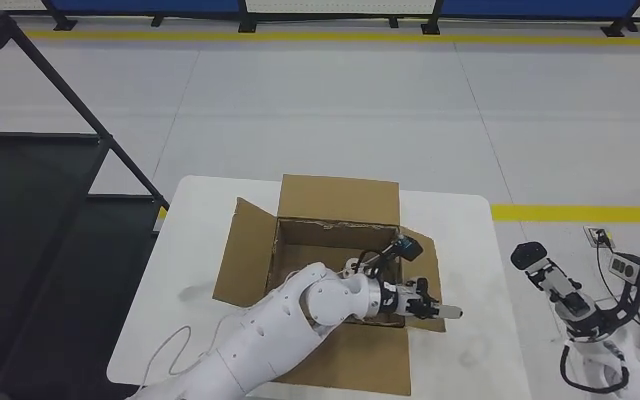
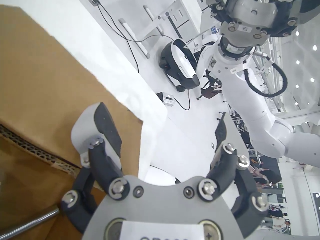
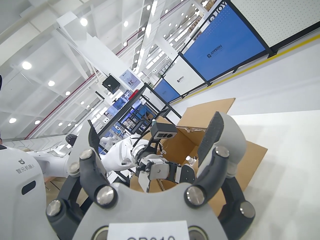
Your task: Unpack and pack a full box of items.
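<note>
Standing open on the white rectangular table (image 1: 190, 300), the brown cardboard box (image 1: 338, 200) has its four flaps folded outward. It sits near the middle of the tabletop.

The left arm stretches across the box's open top. The left gripper (image 1: 440, 306) sits at the side of the box nearer the robot's right, just over the flap there (image 2: 50, 76). Its fingers are spread wide with nothing between them. In the left wrist view one black finger pad (image 2: 107, 128) lies over the flap's cardboard, while the other sits out past the flap and the table's edge. Whether the gripper touches the flap, I cannot tell.

The right gripper (image 3: 153, 121) is held out beyond the table's right edge, well apart from the box and facing back toward it. Its fingers are also spread apart and hold nothing. From its wrist view the box appears between those fingers in the distance, with the left gripper at the box's near wall.
</note>
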Robot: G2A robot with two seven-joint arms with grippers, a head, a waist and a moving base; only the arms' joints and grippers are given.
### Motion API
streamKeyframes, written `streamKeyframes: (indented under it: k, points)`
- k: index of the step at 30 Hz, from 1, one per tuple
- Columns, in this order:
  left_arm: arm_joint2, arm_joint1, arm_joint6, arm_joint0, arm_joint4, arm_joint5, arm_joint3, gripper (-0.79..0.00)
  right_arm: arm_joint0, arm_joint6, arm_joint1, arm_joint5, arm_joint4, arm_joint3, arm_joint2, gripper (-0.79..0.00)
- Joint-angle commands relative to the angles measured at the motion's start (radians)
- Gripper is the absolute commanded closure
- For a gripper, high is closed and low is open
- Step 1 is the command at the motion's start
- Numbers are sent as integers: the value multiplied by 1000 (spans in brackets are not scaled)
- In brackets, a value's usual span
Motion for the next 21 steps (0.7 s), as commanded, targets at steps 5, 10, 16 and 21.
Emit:
streamKeyframes:
  k: [5,10,16,21]
  points:
    - [13,-32,-19,-19,-12,-8,57,-785,-2,-26,2,1,-7,-1,-6,-785]
    - [-3,-43,-12,-24,-9,-33,67,-785,-6,-48,3,1,-23,-15,-11,-785]
    - [-63,-27,-12,-9,6,-46,18,-785,0,-93,4,20,-83,-40,-8,-785]
    - [-165,16,-16,40,50,-29,-85,-785,18,-118,8,67,-171,-70,-3,-785]
